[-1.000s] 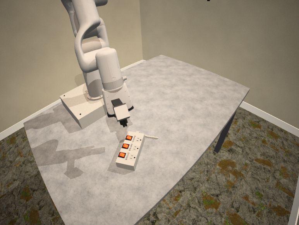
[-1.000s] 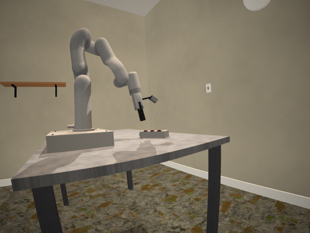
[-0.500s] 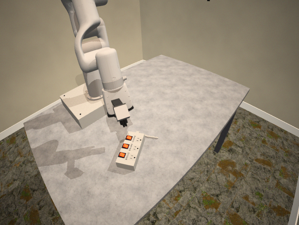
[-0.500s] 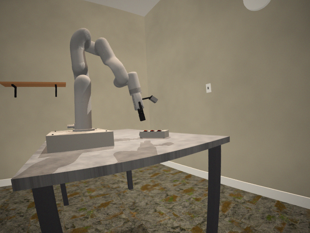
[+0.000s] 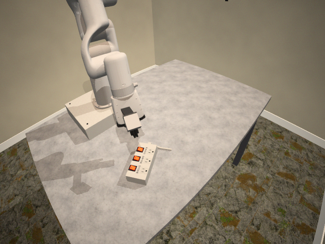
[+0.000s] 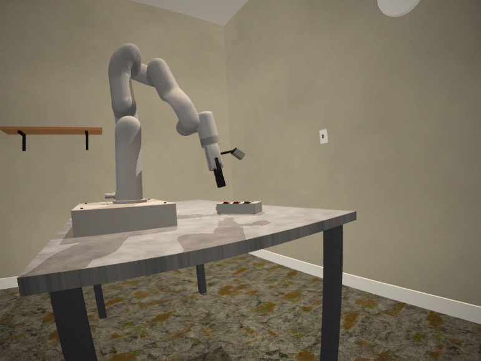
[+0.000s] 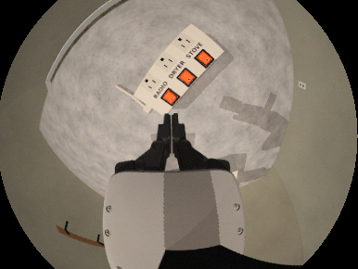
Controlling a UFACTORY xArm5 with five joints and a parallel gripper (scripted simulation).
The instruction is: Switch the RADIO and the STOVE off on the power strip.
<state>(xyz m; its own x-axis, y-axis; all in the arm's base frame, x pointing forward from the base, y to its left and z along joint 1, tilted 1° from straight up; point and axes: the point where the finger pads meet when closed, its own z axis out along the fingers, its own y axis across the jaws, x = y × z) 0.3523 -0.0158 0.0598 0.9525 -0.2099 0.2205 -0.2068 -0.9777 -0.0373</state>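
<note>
Strip (image 5: 142,163) lay flat, long axis running away from gripper (image 5: 134,134), RADIO sw (image 5: 139,149) nearest, STOVE sw (image 5: 132,168) farthest; all lit. Fingers together, empty, above the strip's near end.

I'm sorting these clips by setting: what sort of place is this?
Probably a plain indoor room set up as a robot test station: bare beige walls, a grey table carrying the arm's base and a power strip, a wooden wall shelf, and a patchy stone-like floor.

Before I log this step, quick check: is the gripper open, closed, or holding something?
Gripper: closed, fingers pressed together, holding nothing.
</note>
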